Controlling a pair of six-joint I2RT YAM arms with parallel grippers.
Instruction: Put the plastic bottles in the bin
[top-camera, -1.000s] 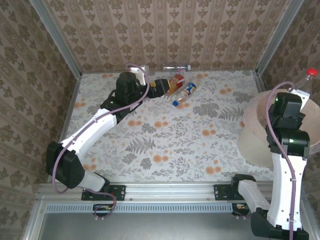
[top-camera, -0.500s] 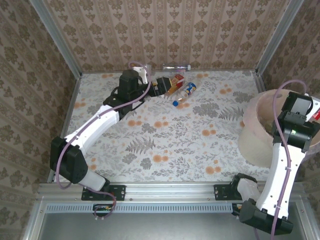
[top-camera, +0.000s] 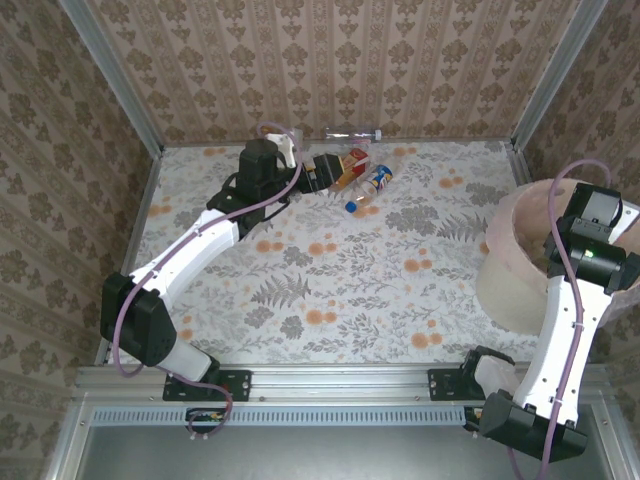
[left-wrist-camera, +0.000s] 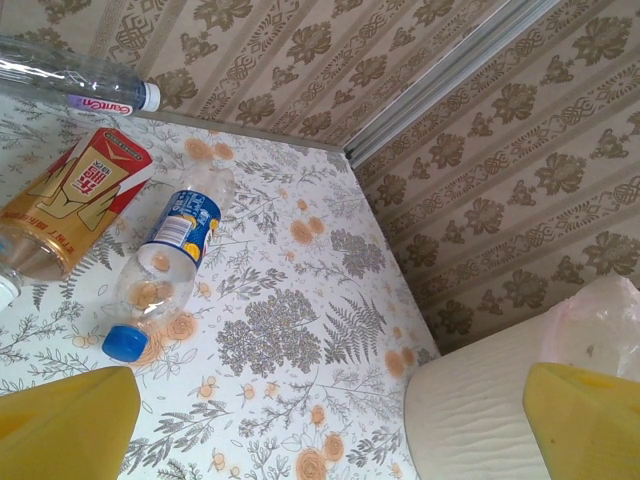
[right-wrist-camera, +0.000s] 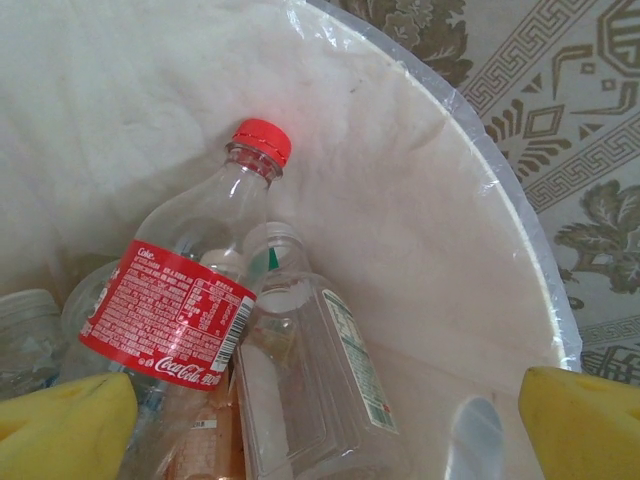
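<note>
Three plastic bottles lie at the far middle of the table. One has an orange-red label (top-camera: 350, 165) (left-wrist-camera: 72, 198), one a blue label and blue cap (top-camera: 370, 187) (left-wrist-camera: 165, 262), and a clear one (top-camera: 352, 133) (left-wrist-camera: 80, 85) rests against the back wall. My left gripper (top-camera: 326, 172) (left-wrist-camera: 325, 430) hovers open just left of them, holding nothing. The pinkish-beige bin (top-camera: 512, 270) (left-wrist-camera: 480, 410) stands at the right edge. My right gripper (top-camera: 597, 215) (right-wrist-camera: 325, 430) hangs open over it. Inside the bin lie a red-capped cola bottle (right-wrist-camera: 185, 300), a clear bottle (right-wrist-camera: 320, 380) and others.
Patterned walls close in the table at the back and both sides. A metal rail runs along the near edge by the arm bases. The flowered tabletop (top-camera: 340, 290) between the bottles and the bin holds nothing. The bin's clear bag (right-wrist-camera: 520, 260) lines its rim.
My right gripper swung over the bin and opened, and the red-capped bottle dropped in. My left gripper stayed close to the bottles at the back.
</note>
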